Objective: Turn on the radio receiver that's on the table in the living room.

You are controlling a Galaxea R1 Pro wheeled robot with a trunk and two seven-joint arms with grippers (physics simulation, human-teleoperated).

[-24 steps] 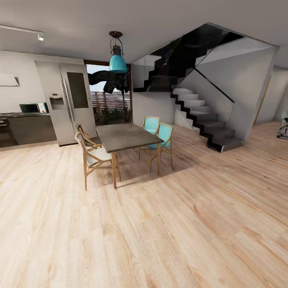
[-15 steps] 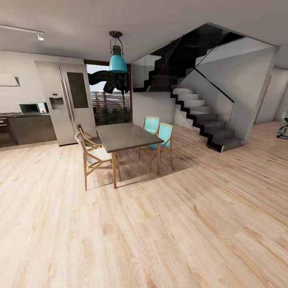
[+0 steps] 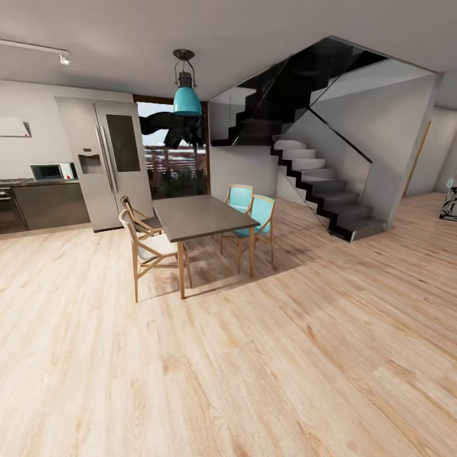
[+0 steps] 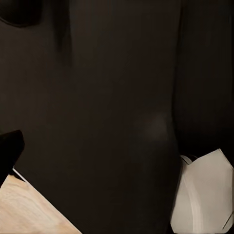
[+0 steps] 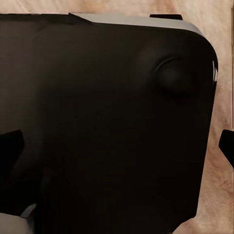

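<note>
Far-right dark object [image 3: 449, 204] — edge-cut, perhaps furniture

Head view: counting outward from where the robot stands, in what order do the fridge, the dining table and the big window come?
1. Dining table: nearest, mid-floor, slightly left of centre, with chairs around it.
2. Fridge: farther back on the left, against the kitchen wall.
3. Window: farthest, set in the back wall between the fridge and the staircase.

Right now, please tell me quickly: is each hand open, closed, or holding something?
Left hand: cannot be told; its wrist camera faces a dark surface.
Right hand: cannot be told; its wrist camera likewise faces a dark body.
</note>
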